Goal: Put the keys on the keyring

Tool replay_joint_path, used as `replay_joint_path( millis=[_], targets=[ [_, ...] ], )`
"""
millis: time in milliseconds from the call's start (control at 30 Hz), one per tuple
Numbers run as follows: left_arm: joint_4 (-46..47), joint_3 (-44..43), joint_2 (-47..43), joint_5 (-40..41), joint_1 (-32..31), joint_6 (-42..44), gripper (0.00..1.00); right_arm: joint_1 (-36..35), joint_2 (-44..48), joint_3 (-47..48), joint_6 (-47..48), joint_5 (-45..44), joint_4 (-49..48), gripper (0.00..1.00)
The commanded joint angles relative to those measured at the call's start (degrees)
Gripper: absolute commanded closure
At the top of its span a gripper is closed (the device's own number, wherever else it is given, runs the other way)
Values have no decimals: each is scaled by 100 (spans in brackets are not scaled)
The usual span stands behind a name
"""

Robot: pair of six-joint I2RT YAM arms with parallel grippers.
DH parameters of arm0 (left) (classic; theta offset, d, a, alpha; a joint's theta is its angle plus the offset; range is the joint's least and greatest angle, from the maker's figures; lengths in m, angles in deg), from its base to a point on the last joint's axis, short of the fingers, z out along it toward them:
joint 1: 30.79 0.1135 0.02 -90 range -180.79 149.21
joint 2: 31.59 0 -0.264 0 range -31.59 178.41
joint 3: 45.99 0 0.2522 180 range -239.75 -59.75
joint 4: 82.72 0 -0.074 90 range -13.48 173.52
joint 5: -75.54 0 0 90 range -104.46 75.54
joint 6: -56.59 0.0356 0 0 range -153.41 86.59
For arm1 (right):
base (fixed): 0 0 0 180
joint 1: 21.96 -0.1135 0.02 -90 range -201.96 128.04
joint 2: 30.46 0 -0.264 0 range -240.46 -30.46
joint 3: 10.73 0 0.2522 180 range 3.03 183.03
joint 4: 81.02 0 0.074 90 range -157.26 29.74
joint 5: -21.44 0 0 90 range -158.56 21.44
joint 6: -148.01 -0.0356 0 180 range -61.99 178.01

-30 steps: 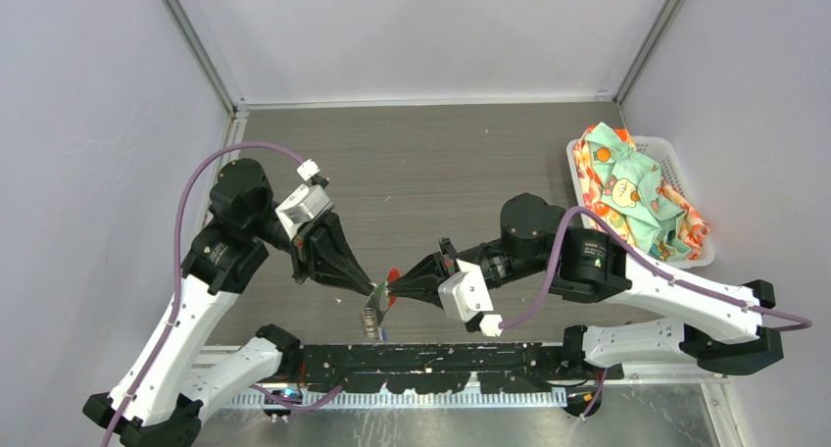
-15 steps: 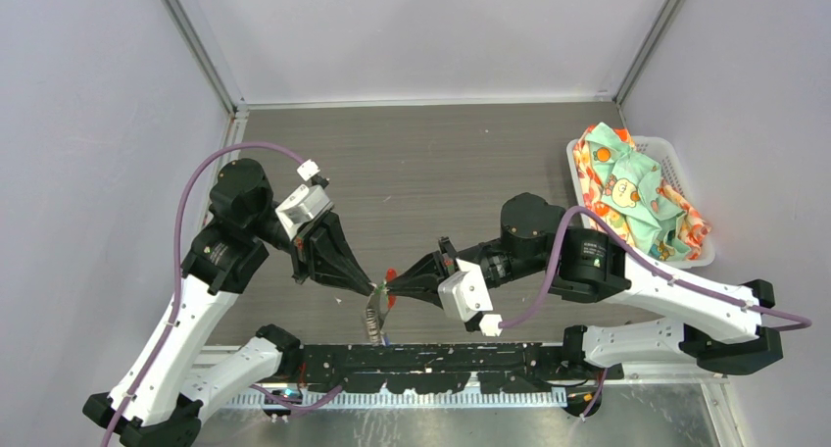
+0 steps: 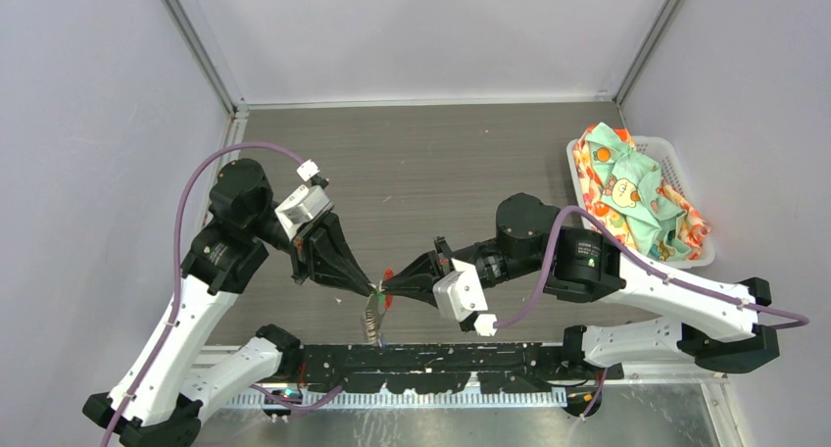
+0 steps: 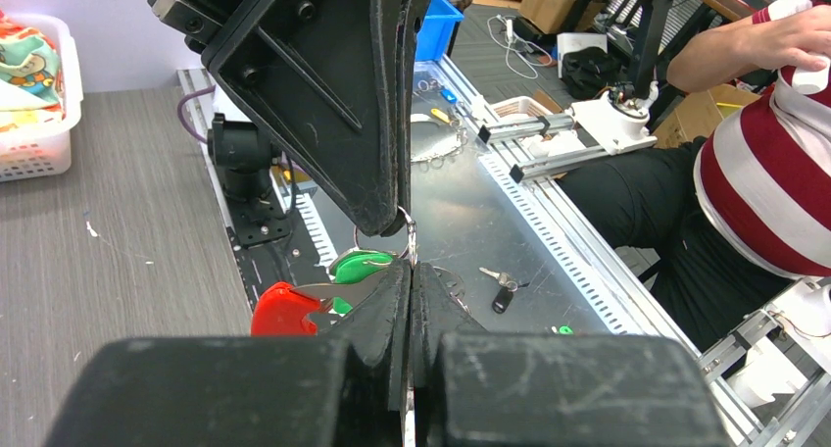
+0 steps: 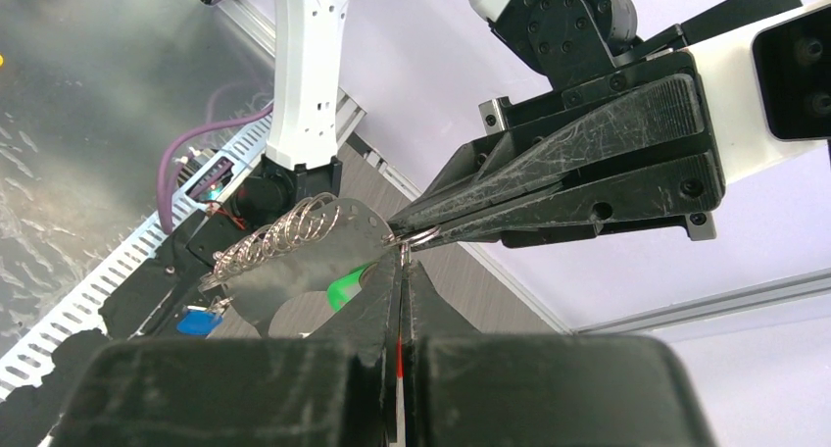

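Both grippers meet tip to tip above the table's near edge. My left gripper [image 3: 373, 290] [image 4: 411, 269] is shut on the thin wire ring of the keyring [image 4: 410, 237] [image 5: 421, 236]. The keyring's silvery chain [image 3: 370, 320] [image 5: 279, 236] hangs below it. A green-headed key [image 4: 361, 266] [image 5: 343, 290] sits at the ring, and a blue-headed key [image 5: 196, 322] dangles at the chain's end. My right gripper [image 3: 385, 292] [image 5: 402, 266] is shut on a thin wire ring, beside a red-headed key [image 4: 284, 310] [image 3: 392, 273], whose silver blade points at the ring.
A white basket [image 3: 676, 153] holding patterned cloth [image 3: 632, 192] stands at the table's right. A black slotted rail [image 3: 441, 354] runs along the near edge. A loose key bunch with a black fob [image 4: 502, 288] lies on the metal bench, where a person [image 4: 764, 173] sits.
The right arm has edged slightly left toward the left gripper. Both grippers stay shut and the hanging chain has barely shifted.
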State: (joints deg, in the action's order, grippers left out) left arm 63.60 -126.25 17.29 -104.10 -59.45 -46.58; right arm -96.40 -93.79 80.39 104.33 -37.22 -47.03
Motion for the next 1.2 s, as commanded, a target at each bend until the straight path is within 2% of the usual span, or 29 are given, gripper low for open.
replay_joint_path(
  millis=[0,1167],
  targets=[
    [234,-32,-29,-580,-7,-87,100,-44,51,196,-36,-65,-498,99],
    [236,-88,8,-694,-7,-122,100,-62,-73,197,-376,-420,-1028,99]
  ],
)
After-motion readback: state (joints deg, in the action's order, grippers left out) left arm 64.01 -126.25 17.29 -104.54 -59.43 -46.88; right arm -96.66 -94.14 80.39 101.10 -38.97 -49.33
